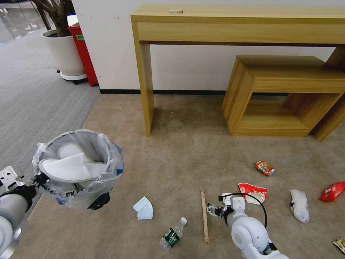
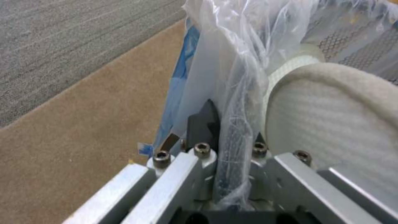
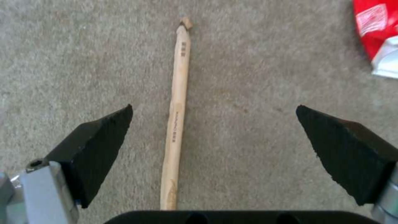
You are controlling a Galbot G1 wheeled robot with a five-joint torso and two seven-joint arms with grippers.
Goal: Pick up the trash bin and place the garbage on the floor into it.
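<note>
The left tool (image 2: 226, 155) pinches the rim of the trash bin (image 1: 79, 169), holding it up at the robot's left with two white slippers (image 1: 70, 166) already inside. The right tool (image 3: 213, 137) hangs spread wide above the wooden stick (image 3: 177, 124) on the floor (image 1: 187, 144), the stick lying between its fingers but nearer one than the other. To grip well, I would centre the tool over the stick first, lower until the fingers nearly touch the carpet, then close across its width. A bottle (image 1: 173, 234), a mask (image 1: 143, 208) and wrappers (image 1: 253, 192) lie nearby.
</note>
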